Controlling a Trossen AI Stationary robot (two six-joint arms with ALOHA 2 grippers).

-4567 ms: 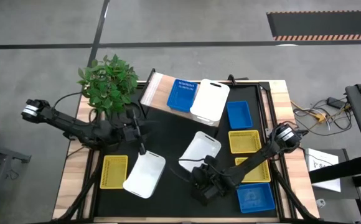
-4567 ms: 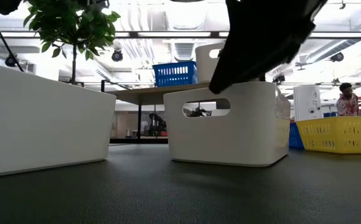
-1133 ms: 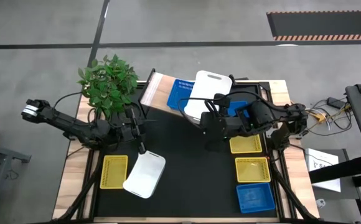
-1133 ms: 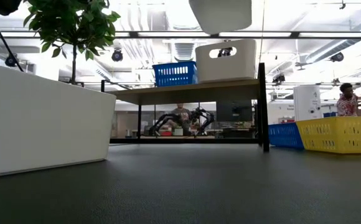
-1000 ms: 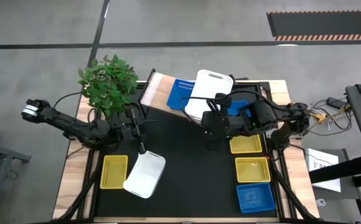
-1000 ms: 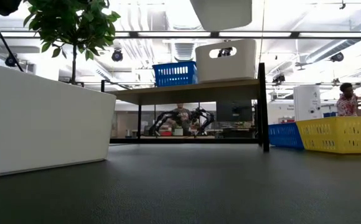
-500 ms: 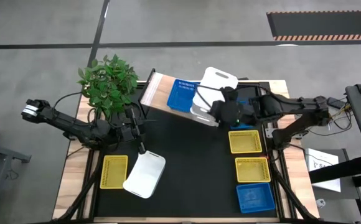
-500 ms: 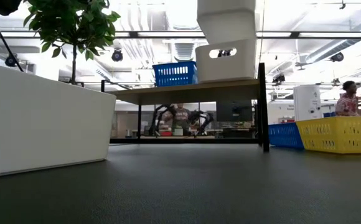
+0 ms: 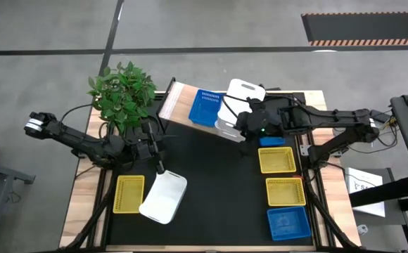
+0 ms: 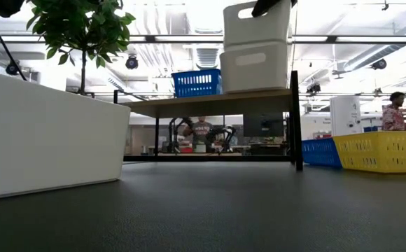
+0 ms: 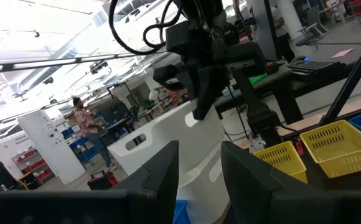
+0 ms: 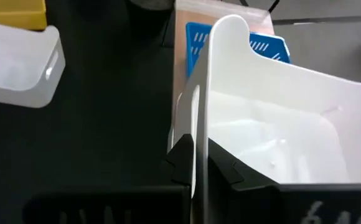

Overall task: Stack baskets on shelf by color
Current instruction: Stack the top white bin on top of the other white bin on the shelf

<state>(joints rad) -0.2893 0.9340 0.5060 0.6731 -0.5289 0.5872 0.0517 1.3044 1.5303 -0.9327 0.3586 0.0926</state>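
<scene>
Left gripper [image 9: 163, 169] hovered half-open, empty, above a white basket [image 9: 163, 197] near the counter [image 9: 211, 183] front edge. Right gripper [image 12: 196, 167] was clamped on the upper white basket's [image 10: 256, 24] rim, nested in another on the shelf [image 10: 210, 100] beside a blue basket [image 10: 197, 82]. No legible writing.

no text, label or number can be read on anything here.

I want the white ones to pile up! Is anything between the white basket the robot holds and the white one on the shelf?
Nothing visible. The right gripper lowers the white plastic basket straight into the white basket on the wooden shelf.
</scene>
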